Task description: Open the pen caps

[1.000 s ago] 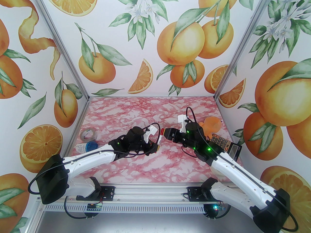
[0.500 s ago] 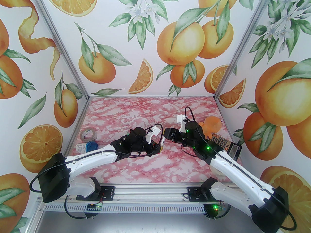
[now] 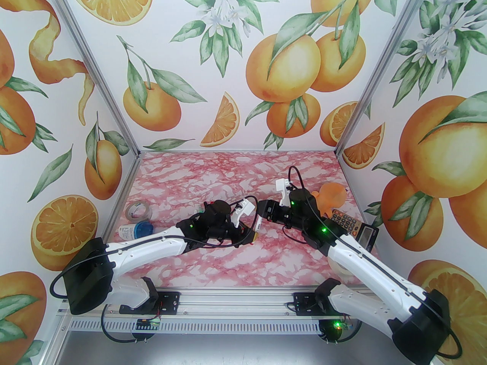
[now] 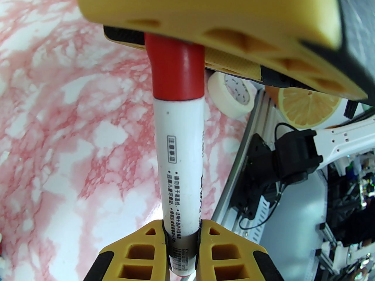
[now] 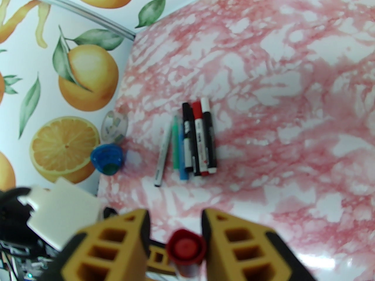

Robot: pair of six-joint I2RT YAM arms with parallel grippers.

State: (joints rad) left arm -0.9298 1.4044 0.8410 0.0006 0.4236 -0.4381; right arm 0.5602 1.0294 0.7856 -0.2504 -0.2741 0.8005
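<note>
Pen (image 4: 178,145) with a white barrel sits pinched in the left tool (image 4: 182,233), raised above the desk (image 4: 58,127). Its fitted red cap (image 5: 185,248) lies between the spread fingers of the right tool (image 5: 175,214), a gap showing on one side.

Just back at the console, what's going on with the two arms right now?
The left end effector is shut on the white barrel of a pen, holding it above the table with its red cap toward the right arm. The right end effector is open around that cap, with a finger on either side and a gap showing, so the cap is not yet gripped and is on the pen. The other pens lie in a row on the table.
</note>
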